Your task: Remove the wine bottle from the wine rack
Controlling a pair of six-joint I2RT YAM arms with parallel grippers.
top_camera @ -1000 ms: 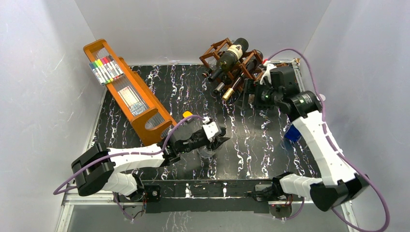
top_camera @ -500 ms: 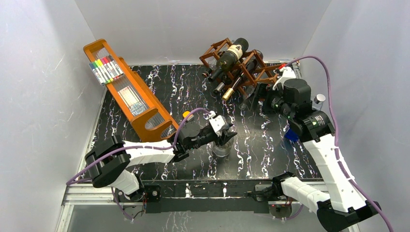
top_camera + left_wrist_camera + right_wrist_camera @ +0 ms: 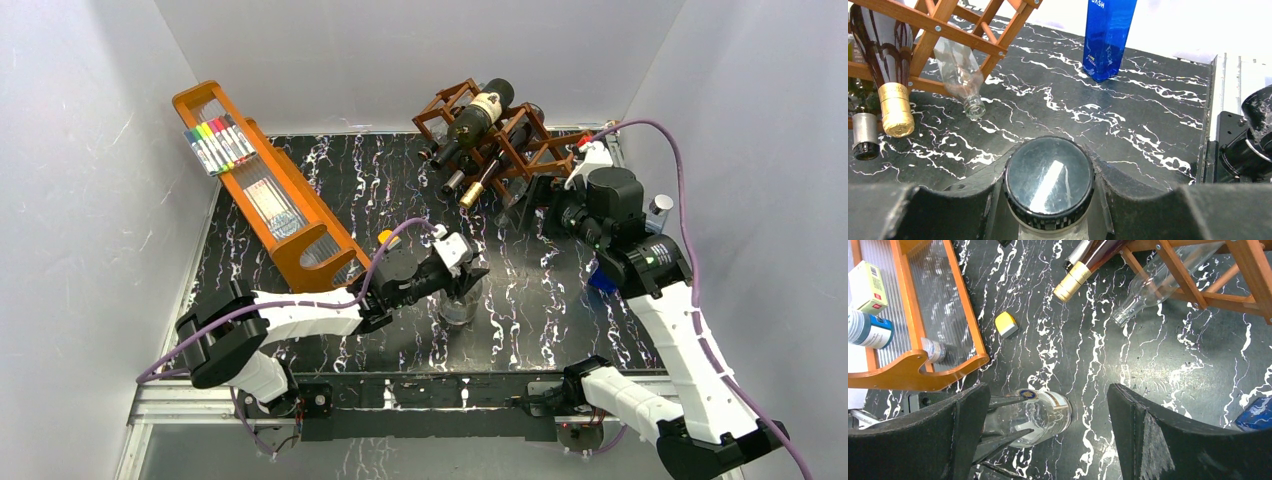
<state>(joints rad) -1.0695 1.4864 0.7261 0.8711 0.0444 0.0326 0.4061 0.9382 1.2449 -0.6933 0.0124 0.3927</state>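
The reddish-brown wine rack (image 3: pixel 530 150) stands at the back of the table, with a dark wine bottle (image 3: pixel 478 118) with a cream label lying on top. A gold-foiled bottle (image 3: pixel 895 107) and a clear one (image 3: pixel 960 75) poke out of its lower cells (image 3: pixel 933 35). My left gripper (image 3: pixel 462 275) is shut on the neck of a clear glass bottle (image 3: pixel 1040 417) with a black cap (image 3: pixel 1049 179). That bottle stands upright mid-table, away from the rack. My right gripper (image 3: pixel 540 205) hangs open just in front of the rack (image 3: pixel 1198 290), its fingers (image 3: pixel 1143 440) holding nothing.
An orange tray (image 3: pixel 270 195) with coloured markers (image 3: pixel 218 145) runs diagonally along the left. A small yellow block (image 3: pixel 1006 324) lies near its end. A blue bottle (image 3: pixel 1108 35) stands at the right by the right arm, and a small capped bottle (image 3: pixel 657 208) stands beyond it.
The left arm has shifted a little right and away with the clear bottle. The right arm has shifted only a little to the right, still just in front of the rack.
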